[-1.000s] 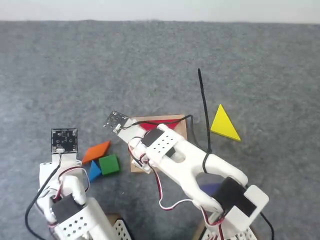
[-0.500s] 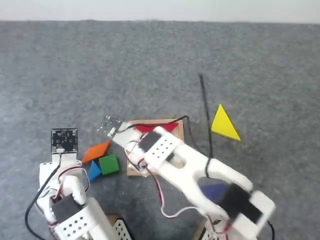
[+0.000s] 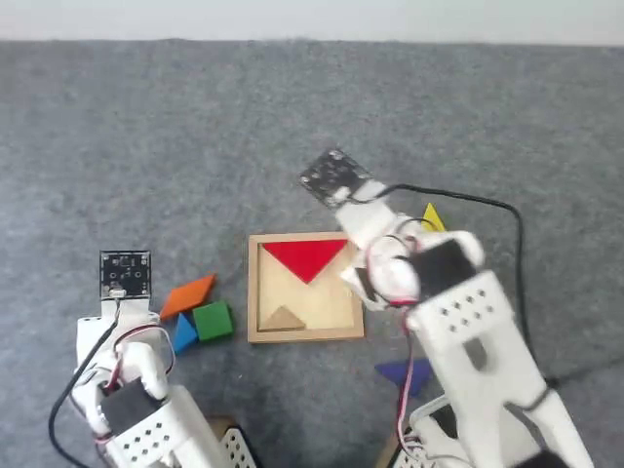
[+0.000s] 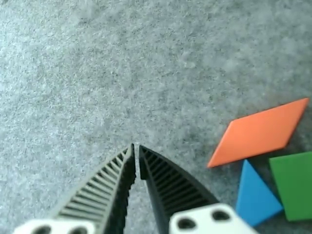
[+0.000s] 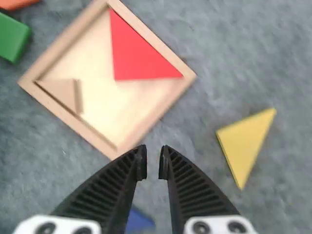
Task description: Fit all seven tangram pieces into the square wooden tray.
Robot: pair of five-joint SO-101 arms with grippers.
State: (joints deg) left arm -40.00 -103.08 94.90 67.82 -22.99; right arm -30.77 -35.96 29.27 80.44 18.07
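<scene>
High view, from left: left gripper (image 4: 136, 148), tips together, empty, hangs near the orange parallelogram (image 3: 187, 295), blue triangle (image 3: 183, 333) and green square (image 3: 213, 321), apparently parked. Right gripper (image 5: 149, 163), a slit apart, empty, hovers between tray (image 3: 255, 292) and yellow triangle (image 5: 246, 141), probably its next pick. Five triangles, one square, one parallelogram; two triangles lie in the tray.

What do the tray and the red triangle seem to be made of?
The tray looks like pale unpainted wood: light tan, matte, raised rim. The red triangle seems painted wood or plastic: smooth, even red, no grain showing, so I cannot tell which.
</scene>
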